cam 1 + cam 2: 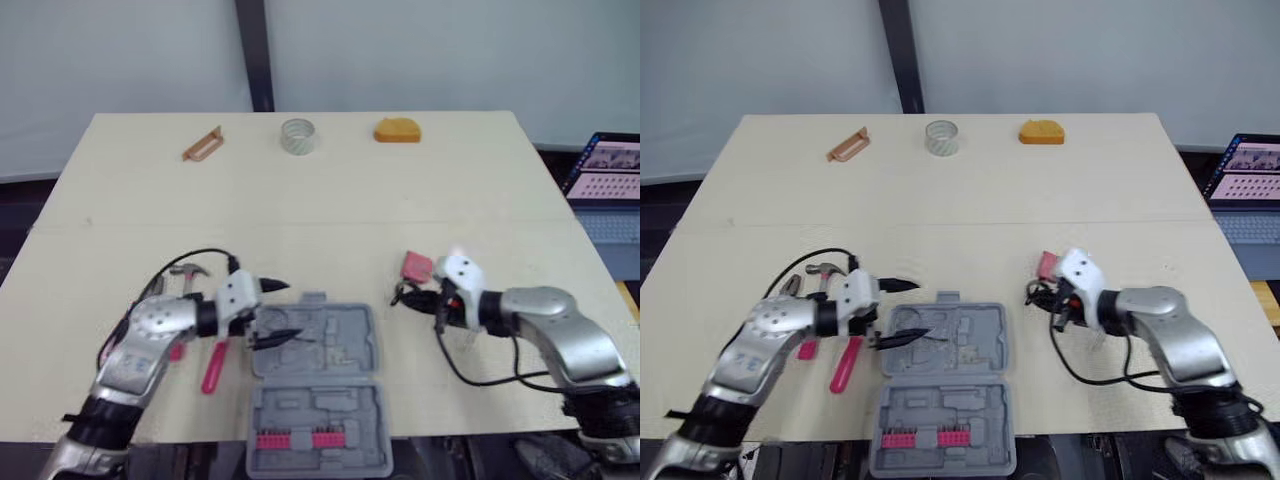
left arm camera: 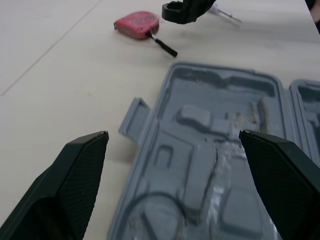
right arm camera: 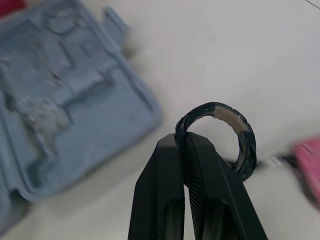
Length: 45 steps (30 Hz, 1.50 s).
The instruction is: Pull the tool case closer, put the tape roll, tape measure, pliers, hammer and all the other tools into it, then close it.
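While hovering at lower left of the frame, held the fingers of the left gripper spread wide and empty over the upper half of the open tool case. Showed a hammer and a pink handle on the tabletop just left of the case, itself at lower centre. Right of centre, clamped the fingers of the right gripper on a black tape roll, near the pink tape measure.
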### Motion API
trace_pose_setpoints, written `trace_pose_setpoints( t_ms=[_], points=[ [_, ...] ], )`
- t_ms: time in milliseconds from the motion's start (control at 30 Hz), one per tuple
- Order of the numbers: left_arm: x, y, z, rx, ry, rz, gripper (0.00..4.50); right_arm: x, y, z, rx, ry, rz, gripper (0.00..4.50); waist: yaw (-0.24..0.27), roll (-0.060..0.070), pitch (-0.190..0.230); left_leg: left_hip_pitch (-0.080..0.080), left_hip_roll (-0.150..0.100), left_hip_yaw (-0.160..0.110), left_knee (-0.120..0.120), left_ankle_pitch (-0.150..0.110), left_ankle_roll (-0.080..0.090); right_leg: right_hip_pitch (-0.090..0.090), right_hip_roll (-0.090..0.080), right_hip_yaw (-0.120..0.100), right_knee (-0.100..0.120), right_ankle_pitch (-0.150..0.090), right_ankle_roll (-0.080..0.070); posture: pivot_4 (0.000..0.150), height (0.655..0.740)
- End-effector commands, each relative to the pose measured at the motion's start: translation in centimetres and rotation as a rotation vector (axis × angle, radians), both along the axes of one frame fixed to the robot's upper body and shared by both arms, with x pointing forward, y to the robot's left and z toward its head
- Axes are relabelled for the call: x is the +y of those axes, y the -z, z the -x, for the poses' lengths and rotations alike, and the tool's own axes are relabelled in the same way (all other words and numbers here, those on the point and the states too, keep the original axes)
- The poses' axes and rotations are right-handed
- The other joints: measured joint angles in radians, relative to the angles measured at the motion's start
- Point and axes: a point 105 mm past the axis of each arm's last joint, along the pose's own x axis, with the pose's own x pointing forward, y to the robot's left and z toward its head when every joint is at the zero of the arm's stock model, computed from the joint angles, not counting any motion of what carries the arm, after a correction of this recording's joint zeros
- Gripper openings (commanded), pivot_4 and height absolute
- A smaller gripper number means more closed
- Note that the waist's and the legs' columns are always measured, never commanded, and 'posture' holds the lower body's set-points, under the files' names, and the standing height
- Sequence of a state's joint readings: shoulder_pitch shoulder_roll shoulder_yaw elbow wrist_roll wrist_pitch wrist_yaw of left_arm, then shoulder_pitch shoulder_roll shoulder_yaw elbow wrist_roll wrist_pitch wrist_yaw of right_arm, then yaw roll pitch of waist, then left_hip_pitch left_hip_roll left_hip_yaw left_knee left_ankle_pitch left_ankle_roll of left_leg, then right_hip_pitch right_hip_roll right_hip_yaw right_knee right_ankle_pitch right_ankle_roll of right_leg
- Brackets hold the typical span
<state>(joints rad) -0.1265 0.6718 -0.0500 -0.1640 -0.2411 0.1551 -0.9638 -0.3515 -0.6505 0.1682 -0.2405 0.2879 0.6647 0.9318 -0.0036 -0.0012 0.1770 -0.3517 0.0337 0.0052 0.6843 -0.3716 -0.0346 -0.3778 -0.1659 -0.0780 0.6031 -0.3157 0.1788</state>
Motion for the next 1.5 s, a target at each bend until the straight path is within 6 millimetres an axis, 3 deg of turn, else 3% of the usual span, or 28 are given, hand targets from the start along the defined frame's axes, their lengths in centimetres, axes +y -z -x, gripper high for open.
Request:
trace_pose_setpoints(
  t_ms=[33, 333, 667, 900, 1500],
  points=[
    [1.3, -1.1, 1.3, -0.041, -0.005, 0.002, 4.50, 3.9, -0.4, 0.3, -0.036, -0.107, -0.026, 0.02, -0.001, 0.000, 0.000, 0.000, 0.000, 0.000, 0.000, 0.000, 0.000, 0.000, 0.000, 0.000, 0.000, 0.000, 0.000, 0.150, 0.7400],
    [4.9, -1.5, 3.5, -0.013, -0.140, 0.069, 4.50, 12.4, 0.4, 0.7, -0.062, -0.296, -0.082, 0.02, -0.003, 0.000, 0.000, -0.001, 0.000, -0.001, 0.000, 0.000, 0.000, -0.002, 0.000, 0.000, 0.002, 0.000, 0.000, 0.150, 0.7400],
    [6.3, -1.6, 3.9, -0.044, -0.240, 0.140, 4.50, 16.0, 1.3, 1.0, -0.043, -0.336, -0.114, 0.02, -0.018, 0.000, 0.000, 0.000, 0.000, 0.000, -0.001, 0.000, 0.000, -0.003, 0.000, 0.000, 0.004, 0.000, -0.001, 0.150, 0.7400],
    [6.3, -1.3, 3.9, -0.048, -0.245, 0.135, 4.50, 17.4, 1.7, 0.9, -0.035, -0.347, -0.122, 0.02, -0.031, 0.000, 0.000, -0.001, 0.000, 0.000, -0.002, 0.000, 0.000, -0.005, 0.000, 0.000, 0.005, 0.000, -0.001, 0.150, 0.7400],
    [6.5, -1.7, 4.0, -0.052, -0.260, 0.128, 4.50, 18.0, 2.4, 0.9, -0.023, -0.364, -0.104, 0.02, -0.031, 0.000, 0.000, -0.001, 0.000, 0.000, -0.002, 0.000, 0.000, -0.006, 0.000, 0.000, 0.005, 0.000, -0.001, 0.150, 0.7400]
  ],
)
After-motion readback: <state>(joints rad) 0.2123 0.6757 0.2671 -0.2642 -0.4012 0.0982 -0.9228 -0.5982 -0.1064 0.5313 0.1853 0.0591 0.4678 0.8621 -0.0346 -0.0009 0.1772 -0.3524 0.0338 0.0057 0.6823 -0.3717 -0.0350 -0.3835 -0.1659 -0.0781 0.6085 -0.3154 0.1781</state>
